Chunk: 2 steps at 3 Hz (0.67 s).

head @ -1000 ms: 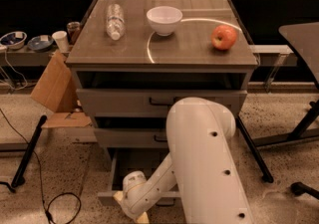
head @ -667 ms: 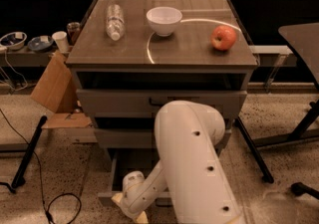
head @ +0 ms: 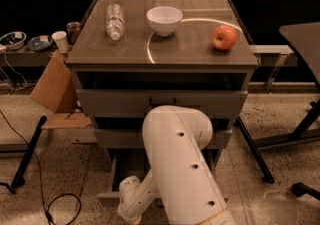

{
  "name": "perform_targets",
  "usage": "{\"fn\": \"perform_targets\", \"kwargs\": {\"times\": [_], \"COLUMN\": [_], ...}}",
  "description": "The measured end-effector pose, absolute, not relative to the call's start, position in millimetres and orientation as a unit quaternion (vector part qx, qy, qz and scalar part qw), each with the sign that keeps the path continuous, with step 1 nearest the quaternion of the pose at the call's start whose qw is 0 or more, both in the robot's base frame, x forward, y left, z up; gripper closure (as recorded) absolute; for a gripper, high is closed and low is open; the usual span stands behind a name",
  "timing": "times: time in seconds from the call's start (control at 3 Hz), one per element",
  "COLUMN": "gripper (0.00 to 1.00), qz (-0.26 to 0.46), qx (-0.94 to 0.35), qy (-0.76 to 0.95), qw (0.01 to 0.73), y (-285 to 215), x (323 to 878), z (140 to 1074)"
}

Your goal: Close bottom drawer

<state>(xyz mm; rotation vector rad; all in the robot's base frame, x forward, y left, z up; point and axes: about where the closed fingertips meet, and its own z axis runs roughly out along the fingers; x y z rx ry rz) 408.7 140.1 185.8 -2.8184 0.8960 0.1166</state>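
Note:
The bottom drawer (head: 108,198) is the lowest of three grey cabinet drawers. It stands pulled out toward me, with its low front panel near the lower edge of the view. My white arm (head: 180,169) reaches down in front of the cabinet and hides the drawer's middle and its handle. My gripper (head: 128,213) is at the drawer's front panel, left of centre, low in the view. The middle drawer (head: 115,138) and the top drawer (head: 110,103) above it are pushed in further.
On the cabinet top lie a water bottle (head: 114,21), a white bowl (head: 164,19) and a red apple (head: 224,37). A cardboard box (head: 54,88) leans at the left. A black cable (head: 60,204) lies on the floor. Black table legs (head: 255,151) stand at the right.
The arm's large white link has swung left and now covers less of the cabinet front's right side. The gripper stays at the bottom drawer's front panel. The drawer has not visibly moved.

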Motion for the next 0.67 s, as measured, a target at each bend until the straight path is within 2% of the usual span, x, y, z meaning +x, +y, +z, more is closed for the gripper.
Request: {"fn": "perform_targets", "kwargs": {"times": [0.67], "gripper": [0.93], "qz": [-0.025], "qx": [-0.963], "qy": [0.261], "qw": [0.067], "y": [151.7], "x": [409.9], "z": [167.4]}}
